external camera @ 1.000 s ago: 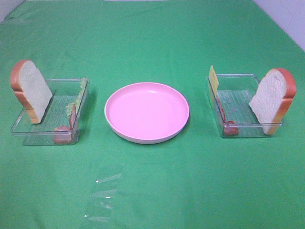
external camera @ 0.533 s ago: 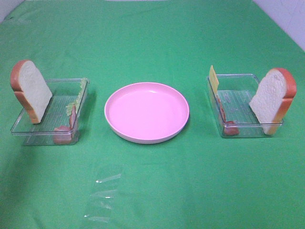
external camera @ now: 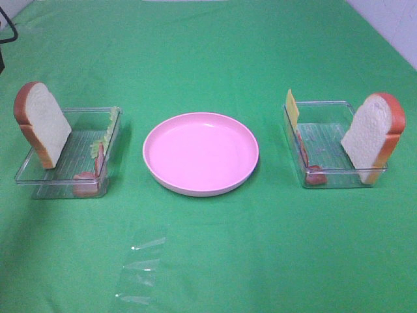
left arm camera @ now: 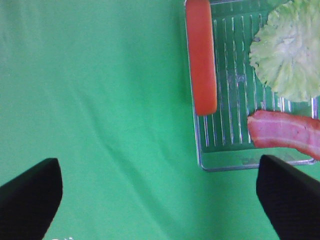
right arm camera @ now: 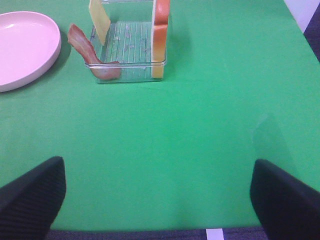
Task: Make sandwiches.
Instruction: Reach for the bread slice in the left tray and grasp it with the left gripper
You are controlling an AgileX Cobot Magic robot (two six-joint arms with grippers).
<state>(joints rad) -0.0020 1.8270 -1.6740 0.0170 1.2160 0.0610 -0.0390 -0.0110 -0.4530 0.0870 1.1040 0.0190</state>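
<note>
1. L gripper: jaws wide apart, nothing held. R gripper: same.
2. L bread: on edge in L tray, ahead of L gripper, toward one finger's side. Long axis crosswise to finger line. L arm nearer its tray than R.
3. Look: white face, orange crust; lettuce, L bacon beside it.
4. R tray: R bread, cheese, R bacon; well ahead of R gripper.
5. Plate betw. trays; no stack yet.

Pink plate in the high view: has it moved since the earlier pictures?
No. The pink plate sits at the same spot between the left clear tray and the right clear tray, with unchanged gaps.
</note>
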